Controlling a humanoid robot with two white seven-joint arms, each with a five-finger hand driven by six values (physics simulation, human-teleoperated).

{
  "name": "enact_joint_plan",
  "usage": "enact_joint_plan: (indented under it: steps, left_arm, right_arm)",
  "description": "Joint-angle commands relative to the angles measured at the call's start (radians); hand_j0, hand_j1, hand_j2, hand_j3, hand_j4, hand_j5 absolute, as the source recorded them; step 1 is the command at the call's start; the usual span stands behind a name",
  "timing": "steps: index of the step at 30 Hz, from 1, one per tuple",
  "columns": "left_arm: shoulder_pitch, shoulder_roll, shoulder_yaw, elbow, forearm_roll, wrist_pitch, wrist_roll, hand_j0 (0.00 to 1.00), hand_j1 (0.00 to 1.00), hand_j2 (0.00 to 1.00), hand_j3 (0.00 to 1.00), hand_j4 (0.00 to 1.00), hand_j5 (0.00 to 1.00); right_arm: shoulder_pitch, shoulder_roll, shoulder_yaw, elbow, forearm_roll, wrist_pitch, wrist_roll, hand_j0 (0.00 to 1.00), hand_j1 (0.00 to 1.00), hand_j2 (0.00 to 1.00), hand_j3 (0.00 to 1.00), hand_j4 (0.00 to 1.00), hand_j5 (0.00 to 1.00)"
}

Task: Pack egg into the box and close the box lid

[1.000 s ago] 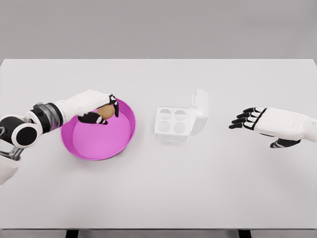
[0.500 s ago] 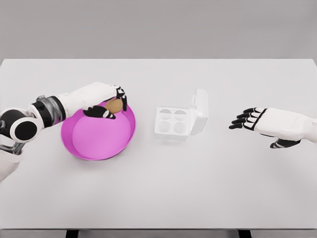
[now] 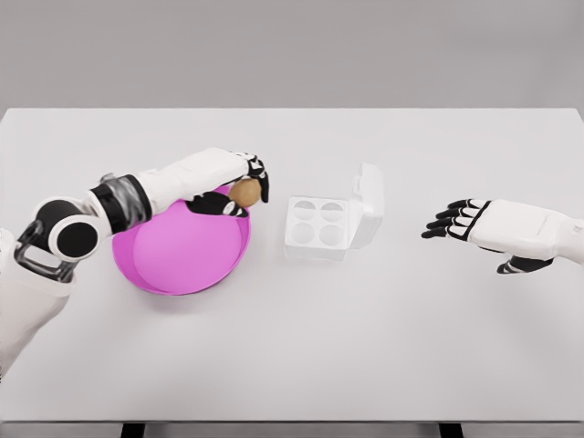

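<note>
left hand [image 3: 239, 185] moved right, white table [image 3: 292, 347]

Egg [image 3: 245, 191] partly hidden by left hand [image 3: 234, 182].

Bright, even, diffuse light, apparently from overhead; no hard highlights or glare. Soft faint shadows sit directly beneath the pink bowl [image 3: 182, 255], the egg box [image 3: 330, 222] and the right hand [image 3: 488, 228]. White table [image 3: 301, 356] is nearly washed out, low contrast against the grey backdrop. Render is slightly soft overall, with no motion blur and no visible edge distortion.
</note>
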Motion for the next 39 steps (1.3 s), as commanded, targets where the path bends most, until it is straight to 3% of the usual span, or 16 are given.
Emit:
enact_joint_plan:
  steps: [1, 19, 32, 39]
  left_arm:
    - [0.002, -0.021, -0.003, 0.000, 0.003, 0.000, 0.001, 0.39, 0.39, 0.39, 0.39, 0.39, 0.39]
    - [0.014, -0.172, -0.015, 0.013, -0.002, 0.015, 0.001, 0.39, 0.39, 0.39, 0.39, 0.39, 0.39]
    - [0.015, -0.195, -0.050, 0.049, -0.011, 0.018, 0.001, 0.40, 0.40, 0.40, 0.40, 0.40, 0.40]
    - [0.014, -0.207, -0.059, 0.105, -0.011, 0.015, 0.001, 0.40, 0.40, 0.40, 0.40, 0.40, 0.40]
  right_arm:
    - [0.000, -0.001, 0.000, -0.002, -0.005, 0.003, 0.000, 1.00, 1.00, 1.00, 1.00, 1.00, 1.00]
    - [0.009, 0.005, -0.001, -0.002, -0.005, 0.003, 0.000, 1.00, 1.00, 1.00, 1.00, 1.00, 1.00]
    - [0.009, 0.016, 0.000, -0.003, -0.005, 0.003, 0.000, 1.00, 1.00, 1.00, 1.00, 1.00, 1.00]
    - [0.011, 0.016, 0.005, -0.005, -0.005, 0.003, 0.000, 1.00, 1.00, 1.00, 1.00, 1.00, 1.00]
